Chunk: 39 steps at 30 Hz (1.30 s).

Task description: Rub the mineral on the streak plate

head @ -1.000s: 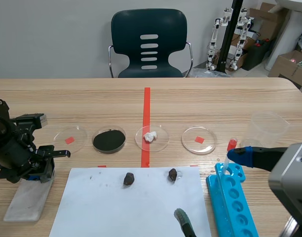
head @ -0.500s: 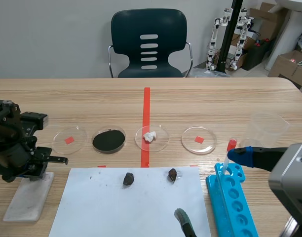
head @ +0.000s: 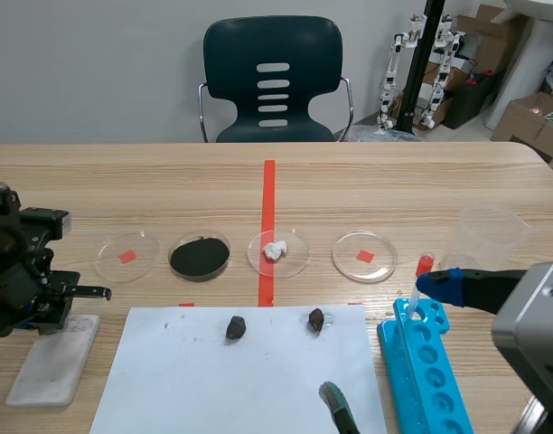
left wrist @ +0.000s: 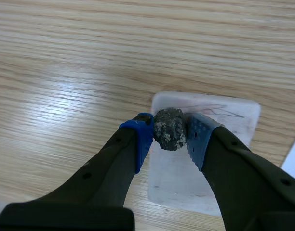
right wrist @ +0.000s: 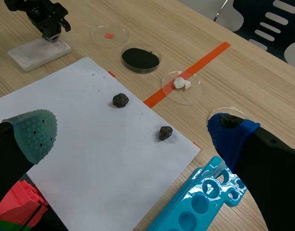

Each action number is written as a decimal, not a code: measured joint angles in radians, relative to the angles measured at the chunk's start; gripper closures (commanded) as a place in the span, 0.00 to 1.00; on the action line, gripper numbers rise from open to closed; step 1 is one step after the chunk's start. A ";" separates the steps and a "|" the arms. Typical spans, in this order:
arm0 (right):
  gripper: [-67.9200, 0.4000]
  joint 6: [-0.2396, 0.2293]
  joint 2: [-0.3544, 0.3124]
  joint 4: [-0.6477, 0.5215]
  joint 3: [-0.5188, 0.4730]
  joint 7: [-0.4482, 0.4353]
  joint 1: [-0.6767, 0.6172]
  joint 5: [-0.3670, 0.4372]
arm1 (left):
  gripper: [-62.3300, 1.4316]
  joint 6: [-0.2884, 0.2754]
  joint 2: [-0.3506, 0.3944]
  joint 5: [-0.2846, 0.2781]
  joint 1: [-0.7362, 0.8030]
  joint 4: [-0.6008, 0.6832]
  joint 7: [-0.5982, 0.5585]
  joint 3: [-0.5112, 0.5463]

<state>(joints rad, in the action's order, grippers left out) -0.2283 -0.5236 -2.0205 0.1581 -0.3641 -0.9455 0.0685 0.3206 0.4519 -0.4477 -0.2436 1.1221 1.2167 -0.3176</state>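
My left gripper (left wrist: 169,132) is shut on a dark grey speckled mineral (left wrist: 169,128), held at the far end of the white streak plate (left wrist: 234,120). Faint pinkish and grey streaks mark the plate. In the scene view the left gripper (head: 52,306) stands at the far end of the streak plate (head: 52,366), at the table's left. Two more dark minerals (head: 236,327) (head: 316,318) lie on the white paper (head: 213,389). My right gripper (right wrist: 132,132) is open and holds nothing, low at the right over the paper's edge.
Beyond the paper stand several petri dishes: one with a red mark (head: 127,256), one with black powder (head: 200,258), one with a white lump (head: 277,250), another with a red mark (head: 364,257). A blue tube rack (head: 428,375) and a clear cup (head: 489,237) are at the right.
The left gripper, still shut on the mineral, has slid to the left across the far end of the streak plate. The right arm has not moved.
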 measured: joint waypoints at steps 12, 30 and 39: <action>0.00 0.000 0.000 0.000 0.000 0.000 0.000 0.000 | 0.82 -0.072 -0.006 -0.130 -0.003 -0.001 -0.047 0.008; 0.00 -0.003 0.000 0.000 0.000 0.000 0.000 0.000 | 0.82 -0.042 0.070 -0.163 0.203 0.262 -0.553 -0.001; 0.00 -0.003 0.000 0.000 0.000 0.000 0.000 0.000 | 0.82 -0.198 0.114 -0.079 0.466 0.561 -0.929 0.056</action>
<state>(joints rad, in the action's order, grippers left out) -0.2310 -0.5236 -2.0205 0.1581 -0.3641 -0.9455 0.0681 0.1230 0.5659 -0.5266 0.2222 1.6833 0.2878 -0.2619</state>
